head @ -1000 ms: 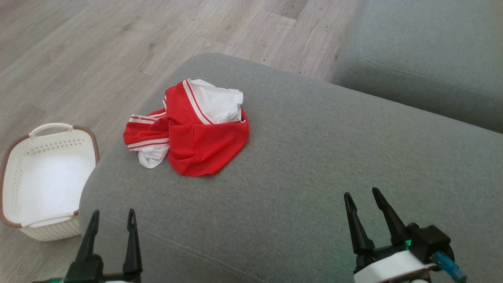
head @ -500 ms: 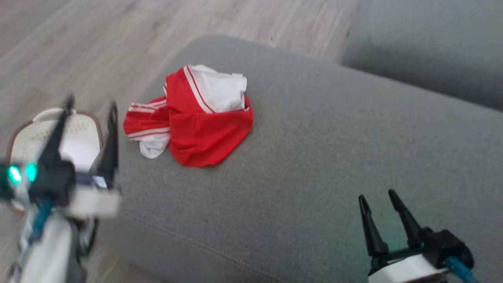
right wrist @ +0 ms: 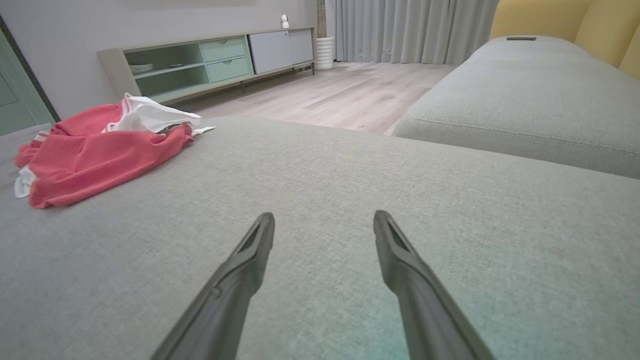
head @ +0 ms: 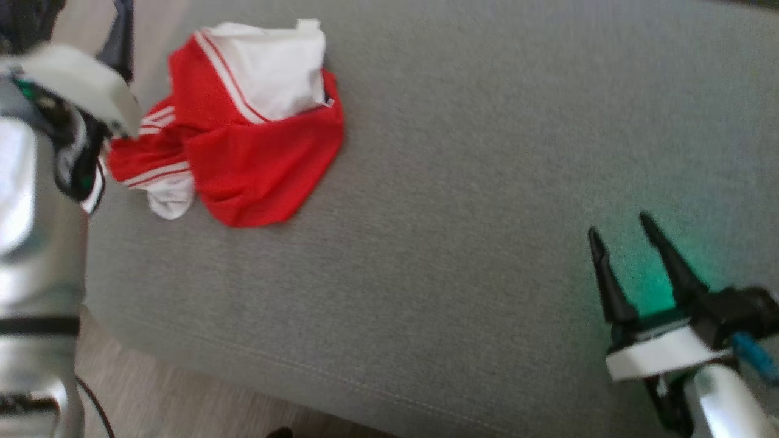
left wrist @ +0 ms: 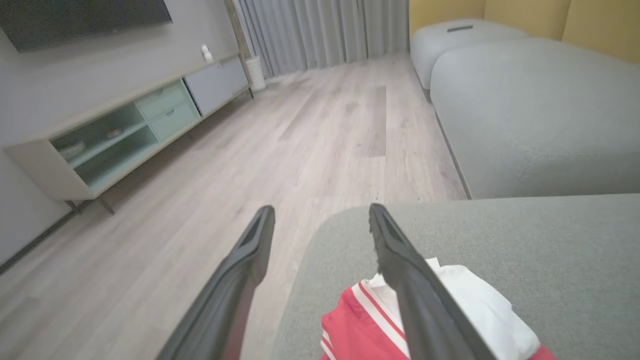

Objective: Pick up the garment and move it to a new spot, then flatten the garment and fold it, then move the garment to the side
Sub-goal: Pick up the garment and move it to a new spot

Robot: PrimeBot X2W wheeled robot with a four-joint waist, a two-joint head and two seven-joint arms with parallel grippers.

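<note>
The garment [head: 243, 140] is a crumpled red and white piece with striped trim, lying near the left corner of the grey sofa cushion [head: 456, 213]. My left arm [head: 30, 243] reaches up the left edge of the head view, its wrist beside the garment's left side. In the left wrist view my left gripper [left wrist: 320, 210] is open, hovering over the cushion's corner, with the garment [left wrist: 360, 325] just below its right finger. My right gripper [head: 619, 228] is open over bare cushion at the lower right, far from the garment [right wrist: 100, 150], and holds nothing [right wrist: 324, 216].
Pale wood floor [left wrist: 300, 140] lies beyond the cushion's rounded corner. A second grey sofa section [left wrist: 525, 115] stands across a narrow gap. A low cabinet [left wrist: 125, 125] runs along the far wall, with curtains [left wrist: 325, 30] behind.
The head camera has tipped down and closer. My left arm has swung up from the lower left to beside the garment. Both grippers remain open; the garment lies as before.
</note>
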